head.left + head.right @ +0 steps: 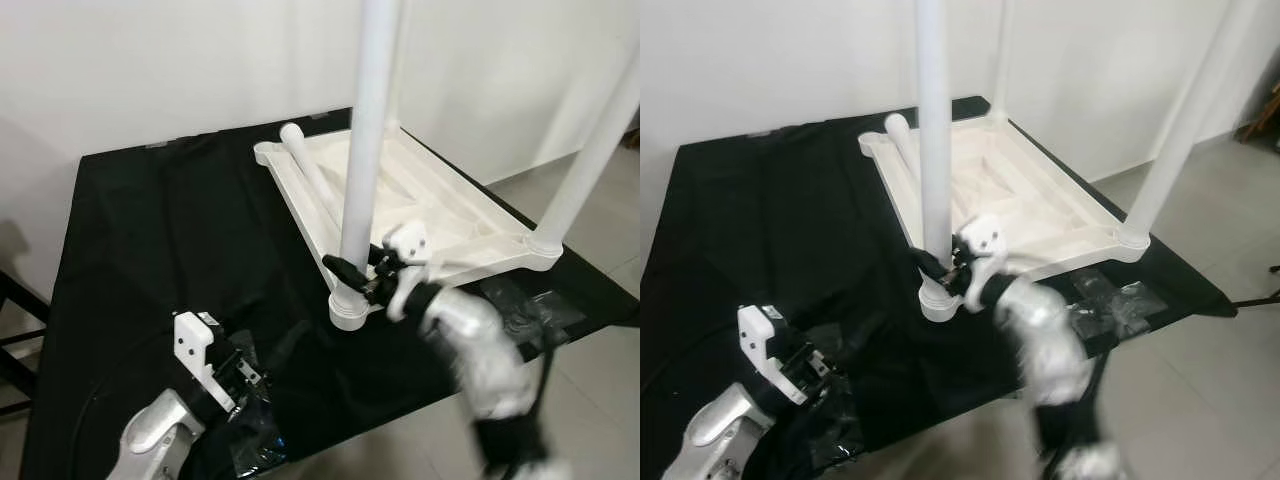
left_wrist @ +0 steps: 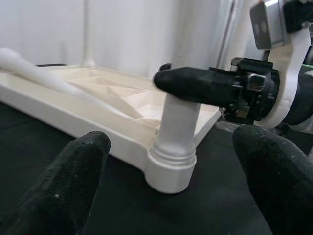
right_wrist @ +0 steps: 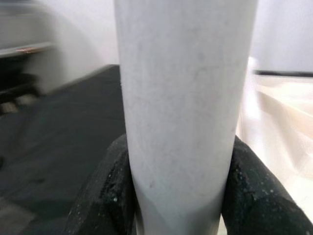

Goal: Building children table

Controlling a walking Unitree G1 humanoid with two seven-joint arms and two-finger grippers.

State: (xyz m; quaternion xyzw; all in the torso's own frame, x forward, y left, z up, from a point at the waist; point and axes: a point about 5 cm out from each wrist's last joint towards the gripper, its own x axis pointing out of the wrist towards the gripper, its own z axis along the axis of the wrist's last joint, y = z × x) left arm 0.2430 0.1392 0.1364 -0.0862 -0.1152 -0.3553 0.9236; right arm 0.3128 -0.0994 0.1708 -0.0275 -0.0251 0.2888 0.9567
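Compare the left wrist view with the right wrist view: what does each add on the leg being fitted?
Left wrist: the leg's socket collar on the upturned tabletop, a loose leg lying on it, and the open left pincer held short of it. Right wrist: close-up of both fingers pressed against the shaft. Both: the right pincer gripping the upright leg.

Four legs, one tabletop
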